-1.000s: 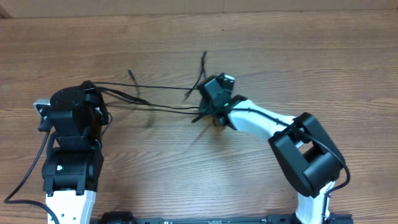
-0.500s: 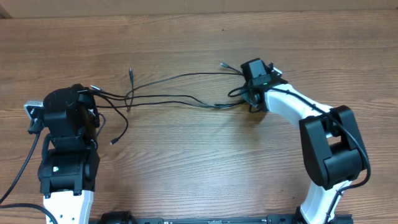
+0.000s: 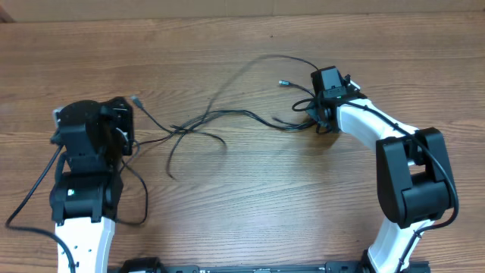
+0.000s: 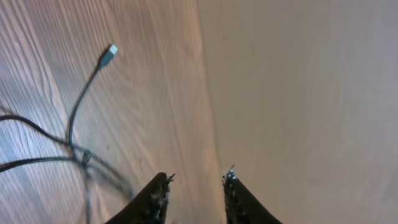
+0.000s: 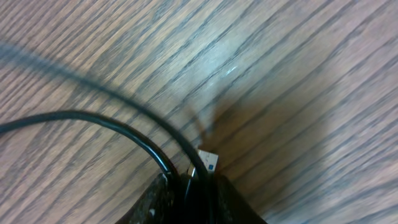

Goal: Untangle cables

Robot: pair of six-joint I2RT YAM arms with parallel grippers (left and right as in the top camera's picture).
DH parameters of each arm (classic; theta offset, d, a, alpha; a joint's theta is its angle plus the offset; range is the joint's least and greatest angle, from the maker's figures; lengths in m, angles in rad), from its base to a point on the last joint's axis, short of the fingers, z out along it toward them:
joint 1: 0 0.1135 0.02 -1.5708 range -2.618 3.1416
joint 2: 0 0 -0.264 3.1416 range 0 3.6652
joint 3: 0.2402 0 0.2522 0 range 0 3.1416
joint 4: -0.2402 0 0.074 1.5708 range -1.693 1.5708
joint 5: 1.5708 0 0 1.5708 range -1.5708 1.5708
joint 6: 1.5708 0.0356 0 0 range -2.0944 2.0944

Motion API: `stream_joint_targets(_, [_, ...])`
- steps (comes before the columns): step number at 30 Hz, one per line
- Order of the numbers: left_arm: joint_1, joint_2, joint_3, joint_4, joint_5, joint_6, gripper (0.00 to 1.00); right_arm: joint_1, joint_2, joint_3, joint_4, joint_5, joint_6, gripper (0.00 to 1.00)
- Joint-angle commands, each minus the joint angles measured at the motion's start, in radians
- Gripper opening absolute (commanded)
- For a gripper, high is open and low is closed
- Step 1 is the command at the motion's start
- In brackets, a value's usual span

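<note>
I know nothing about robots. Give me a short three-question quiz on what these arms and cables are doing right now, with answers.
1. True or false: the left gripper is clamped on a cable.
2. Which one grips the cables? A) the left gripper B) the right gripper C) both
3. Fill in: in the left wrist view, a loose metallic plug lies on the wooden ____.
Key: 1 false, its fingers stand apart and empty; 2 B; 3 table.

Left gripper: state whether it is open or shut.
Open: the left gripper has its jaws apart, nothing between them, in the left wrist view.
</note>
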Motion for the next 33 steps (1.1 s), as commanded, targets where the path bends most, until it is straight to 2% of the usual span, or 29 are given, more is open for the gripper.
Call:
stream_joint_targets(1, [0.001,0.046,0.023,0.001,0.162,0.124,0.38,-0.05,-0.049,-0.017,-0.005,0.018,-0.078,0.22])
stream_joint_targets(8, [-0.003,0.149,0.023,0.077,0.332,0.368,0.59,-0.146,-0.155,-0.017,-0.014,0.017,-0.094,0.23])
stream_joint_targets(14, [-0.01,0.211,0.023,0.122,0.403,0.555,0.85,-0.166,-0.238,-0.017,-0.044,0.015,-0.095,0.48])
stream_joint_targets(16, [-0.023,0.226,0.023,0.143,0.426,0.665,0.92,-0.164,-0.254,-0.017,-0.043,-0.001,-0.095,0.54])
stream_joint_targets(20, [-0.068,0.242,0.023,0.169,0.452,0.923,0.95,-0.164,-0.265,-0.017,-0.043,-0.059,-0.095,0.62])
stream_joint_targets(22, [-0.098,0.242,0.024,0.169,0.451,0.995,0.94,-0.164,-0.265,-0.017,-0.043,-0.072,-0.095,0.68])
stream_joint_targets(25, [-0.15,0.241,0.035,0.163,0.431,1.039,0.95,-0.164,-0.265,-0.017,-0.043,-0.072,-0.094,0.77])
stream_joint_targets(31, [-0.247,0.241,0.151,0.024,0.178,1.15,1.0,-0.164,-0.265,-0.017,-0.047,-0.072,-0.094,0.98])
stream_joint_targets(33, [-0.265,0.243,0.187,-0.004,0.133,1.186,1.0,-0.164,-0.265,-0.017,-0.048,-0.072,-0.094,1.0])
